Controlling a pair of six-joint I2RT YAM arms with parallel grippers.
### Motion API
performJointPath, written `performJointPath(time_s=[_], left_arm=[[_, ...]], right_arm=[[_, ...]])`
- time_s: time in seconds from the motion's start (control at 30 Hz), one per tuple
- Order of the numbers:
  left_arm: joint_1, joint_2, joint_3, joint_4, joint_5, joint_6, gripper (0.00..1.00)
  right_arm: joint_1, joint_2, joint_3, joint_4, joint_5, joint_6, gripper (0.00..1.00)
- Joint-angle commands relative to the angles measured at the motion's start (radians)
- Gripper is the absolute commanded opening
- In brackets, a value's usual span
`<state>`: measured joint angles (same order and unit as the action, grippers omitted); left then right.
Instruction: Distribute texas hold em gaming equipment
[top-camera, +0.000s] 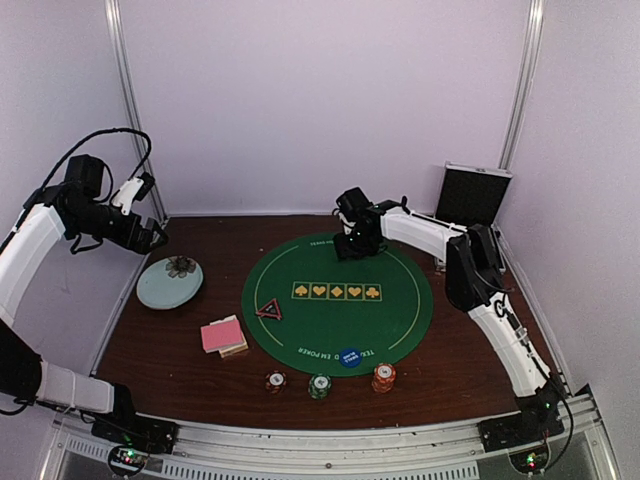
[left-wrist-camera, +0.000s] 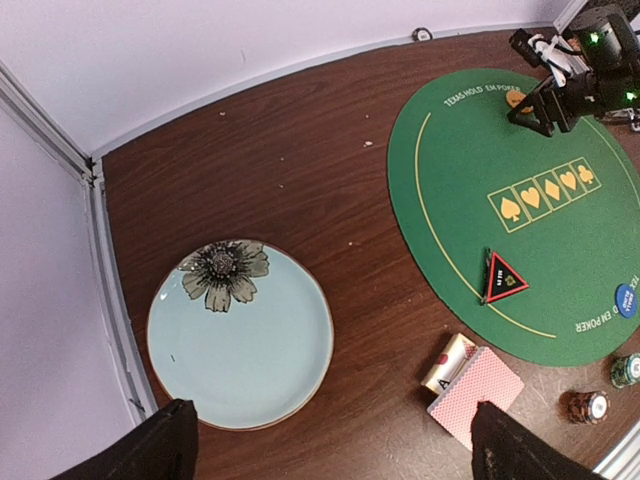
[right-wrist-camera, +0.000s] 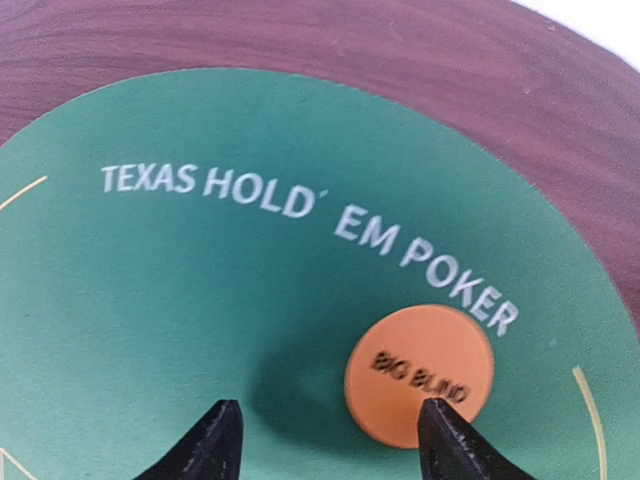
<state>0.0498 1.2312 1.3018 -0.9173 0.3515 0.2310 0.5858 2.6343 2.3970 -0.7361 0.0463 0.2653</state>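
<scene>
Fingers of the right gripper are hanging open, empty, one tip crowding the orange button. I'd be lifting straight up.

I see the orange button lying flat on the far part of the green mat, just beside the printed word POKER; it reads BIG BLIND. The blue button lies flat at the mat's near edge. The black, red-edged triangular marker lies flat at the mat's left edge. Off the mat, to its left, rests the pink-red-backed card stack, face down, and a face-up card showing an A peeks out at its side. Three small stacks of striped chips stand in a row just off the mat's near edge, the right one the tallest.
</scene>
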Motion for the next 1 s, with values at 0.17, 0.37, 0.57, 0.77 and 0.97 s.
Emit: performJointPath(time_s=[0.17,0.37,0.57,0.77,0.97], left_arm=[[0.006,-0.01,0.032,-0.001,0.012,-0.002,0.98],[0.006,-0.018,0.036,-0.007,0.008,0.001,0.98],[0.007,-0.016,0.045,-0.031,0.02,0.01,0.98],[0.006,-0.02,0.047,-0.04,0.028,0.014,0.98],[0.006,-0.025,0.058,-0.04,0.045,0.0,0.98]], right_arm=[[0.061,-0.24,-0.161,-0.006,-0.083,-0.05,0.71],[0.212,-0.504,-0.506,0.02,-0.088,-0.053,0.66],[0.383,-0.687,-0.861,0.003,-0.08,-0.014,0.61],[0.465,-0.77,-0.987,-0.054,-0.051,0.009,0.6],[0.49,-0.732,-0.964,-0.097,0.009,-0.005,0.63]])
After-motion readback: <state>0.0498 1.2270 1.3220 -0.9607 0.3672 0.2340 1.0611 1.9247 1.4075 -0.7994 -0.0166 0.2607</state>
